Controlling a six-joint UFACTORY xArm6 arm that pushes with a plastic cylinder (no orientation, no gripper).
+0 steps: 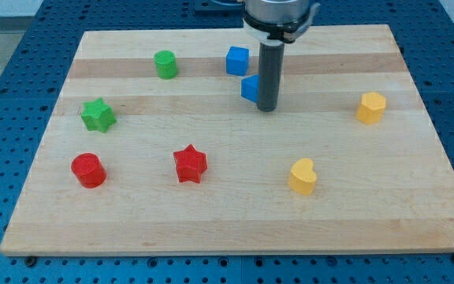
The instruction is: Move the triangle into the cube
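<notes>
Pushing is the only available action, since the arm carries no pincer and its state therefore cannot be reported; my tip (pixel 267 107) rests on the worktop (pixel 416 197), touching the right side of the blue triangle (pixel 249 87), which the rod partly hides; the blue cube (pixel 237 60) sits just up and left of the triangle, near but apparently apart; the triangle looks like a small, light, rigid plastic piece with smooth faces, likely to slide easily on the pale, fine-grained wood and to pivot if pressed off-centre; contact belongs low on its flat right face, aimed at the cube; elsewhere stand a green cylinder (pixel 165 64), green star (pixel 98 115), red cylinder (pixel 88 170), red star (pixel 189 164), yellow heart and yellow hexagon (pixel 303 176) (pixel 371 107).
</notes>
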